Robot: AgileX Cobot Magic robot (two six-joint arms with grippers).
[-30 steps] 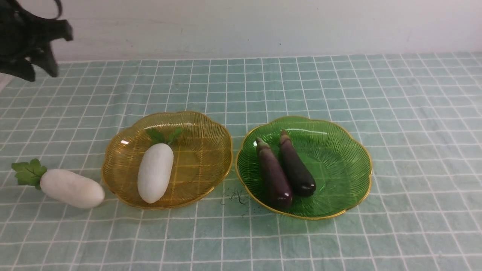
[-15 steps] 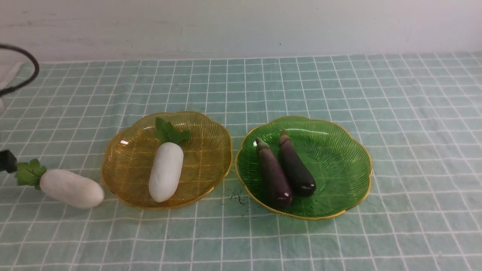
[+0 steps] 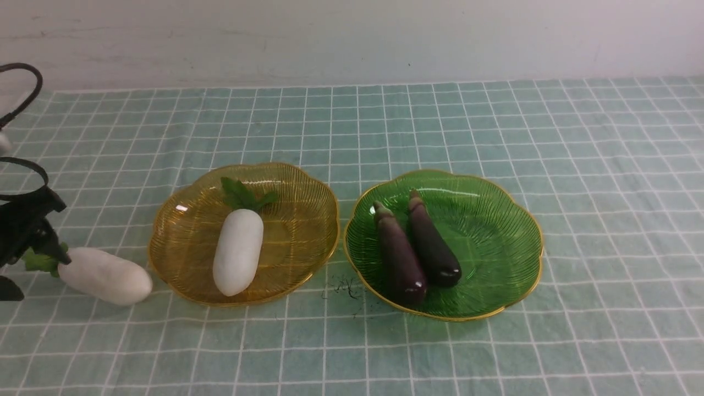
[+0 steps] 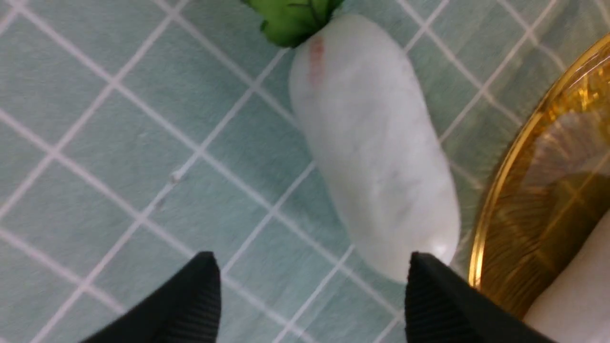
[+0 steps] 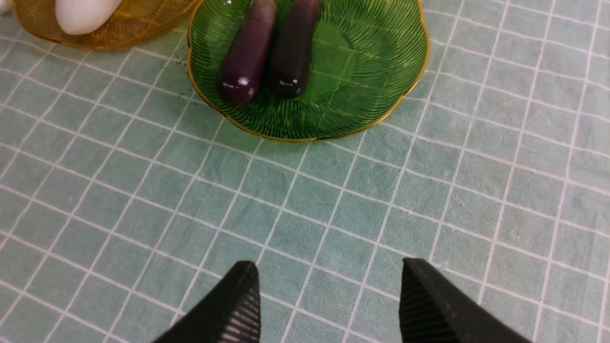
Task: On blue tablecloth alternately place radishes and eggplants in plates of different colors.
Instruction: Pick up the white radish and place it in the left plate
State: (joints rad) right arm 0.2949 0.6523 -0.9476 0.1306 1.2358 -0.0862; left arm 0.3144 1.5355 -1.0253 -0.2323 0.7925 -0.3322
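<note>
One radish point(image 3: 104, 276) lies on the blue tablecloth point(image 3: 385, 126), left of the amber plate point(image 3: 300, 220). My left gripper point(image 3: 36, 275) is open at its leafy end. In the left wrist view the same radish point(image 4: 376, 143) lies ahead of the open gripper point(image 4: 310, 257), its blunt end beside one fingertip point(image 4: 429, 290). A second radish point(image 3: 237, 250) rests in the amber plate. Two eggplants point(image 3: 400, 258) point(image 3: 434, 242) lie side by side in the green plate point(image 3: 489, 231). My right gripper point(image 5: 329, 264) hangs open over bare cloth, short of the green plate point(image 5: 376, 66).
The amber plate's gold rim point(image 4: 495, 190) sits close beside the loose radish. A small dark smudge point(image 3: 345, 289) marks the cloth between the plates. A pale wall point(image 3: 352, 38) closes off the far edge of the table.
My left arm came down from the upper left to the radish on the cloth, and its jaws opened. The radish in the amber plate rolled slightly and settled.
</note>
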